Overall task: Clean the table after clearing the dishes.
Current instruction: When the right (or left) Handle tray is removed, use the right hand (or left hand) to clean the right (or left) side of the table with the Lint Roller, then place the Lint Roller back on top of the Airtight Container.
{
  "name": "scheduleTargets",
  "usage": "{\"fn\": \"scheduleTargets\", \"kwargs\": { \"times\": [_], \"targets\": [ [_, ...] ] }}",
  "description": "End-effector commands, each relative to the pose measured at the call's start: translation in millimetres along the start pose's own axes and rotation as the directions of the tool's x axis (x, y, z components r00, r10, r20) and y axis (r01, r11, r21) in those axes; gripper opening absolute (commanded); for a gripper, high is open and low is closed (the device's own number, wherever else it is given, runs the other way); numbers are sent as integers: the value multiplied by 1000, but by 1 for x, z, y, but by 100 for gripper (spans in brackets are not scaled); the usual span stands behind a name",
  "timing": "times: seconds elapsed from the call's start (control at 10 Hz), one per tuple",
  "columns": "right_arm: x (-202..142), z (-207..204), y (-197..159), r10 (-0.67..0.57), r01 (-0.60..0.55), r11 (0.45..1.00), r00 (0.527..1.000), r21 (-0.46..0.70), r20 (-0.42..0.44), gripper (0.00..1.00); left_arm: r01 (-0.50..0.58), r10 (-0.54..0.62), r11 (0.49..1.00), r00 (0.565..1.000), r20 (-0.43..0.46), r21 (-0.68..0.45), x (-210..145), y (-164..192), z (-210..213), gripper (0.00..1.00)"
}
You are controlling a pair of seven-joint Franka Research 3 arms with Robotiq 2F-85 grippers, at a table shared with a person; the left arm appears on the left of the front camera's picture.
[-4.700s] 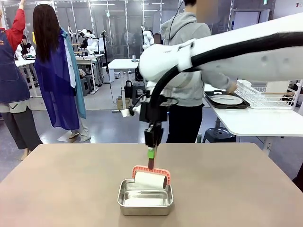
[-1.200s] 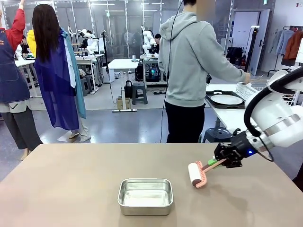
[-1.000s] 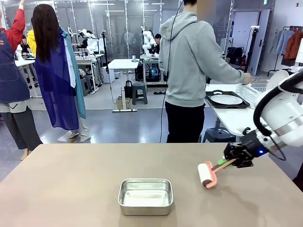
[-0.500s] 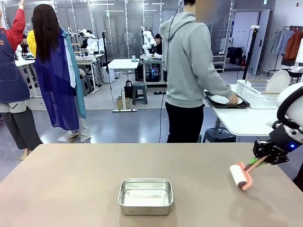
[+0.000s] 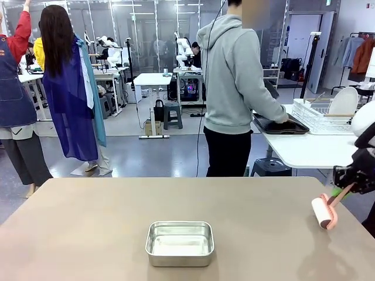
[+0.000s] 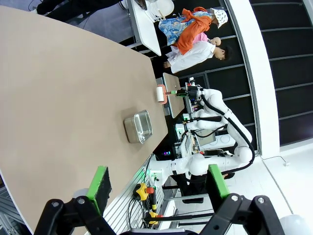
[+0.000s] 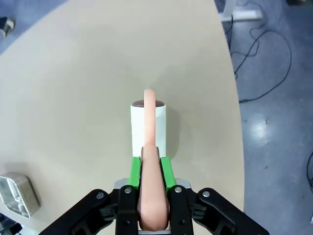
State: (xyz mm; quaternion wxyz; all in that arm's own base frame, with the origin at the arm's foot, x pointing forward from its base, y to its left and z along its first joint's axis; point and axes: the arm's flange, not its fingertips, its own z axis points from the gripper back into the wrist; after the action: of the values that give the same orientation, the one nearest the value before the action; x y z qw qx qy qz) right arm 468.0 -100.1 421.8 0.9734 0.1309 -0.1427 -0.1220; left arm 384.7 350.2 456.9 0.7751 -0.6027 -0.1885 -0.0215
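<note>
One steel pan (image 5: 180,243) sat lower centre on the table (image 5: 88,234). The right gripper (image 7: 150,169), cut off at right edge, clamped one pink roller (image 5: 324,212); the left gripper (image 6: 157,182) gaped apart.

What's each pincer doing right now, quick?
Left pincer: open, holding nothing.
Right pincer: closed on the lint roller handle, over the table.

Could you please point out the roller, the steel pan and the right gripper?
roller (image 5: 321,213): front view, white drum.
steel pan (image 5: 180,253): front view, near wall.
right gripper (image 7: 150,169): right wrist view, between its fingertips.
</note>
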Motion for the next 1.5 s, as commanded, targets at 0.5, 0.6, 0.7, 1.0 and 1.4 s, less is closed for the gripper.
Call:
{"fn": "scheduleTargets", "kwargs": {
  "times": [0.5,0.6,0.7,1.0,1.4],
  "targets": [
    [-11,75,21,20,-17,999,991,-29,132,20,0,0,1000,1000,2,-13,-4,-3,1,100],
    [-11,75,21,20,-17,999,991,-29,132,20,0,0,1000,1000,2,-13,-4,-3,1,100],
    [-11,75,21,20,-17,999,991,-29,132,20,0,0,1000,1000,2,-13,-4,-3,1,100],
    [-11,75,21,20,-17,999,991,-29,132,20,0,0,1000,1000,2,-13,-4,-3,1,100],
    [-11,75,21,20,-17,999,991,-29,132,20,0,0,1000,1000,2,-13,-4,-3,1,100]
  ]
}}
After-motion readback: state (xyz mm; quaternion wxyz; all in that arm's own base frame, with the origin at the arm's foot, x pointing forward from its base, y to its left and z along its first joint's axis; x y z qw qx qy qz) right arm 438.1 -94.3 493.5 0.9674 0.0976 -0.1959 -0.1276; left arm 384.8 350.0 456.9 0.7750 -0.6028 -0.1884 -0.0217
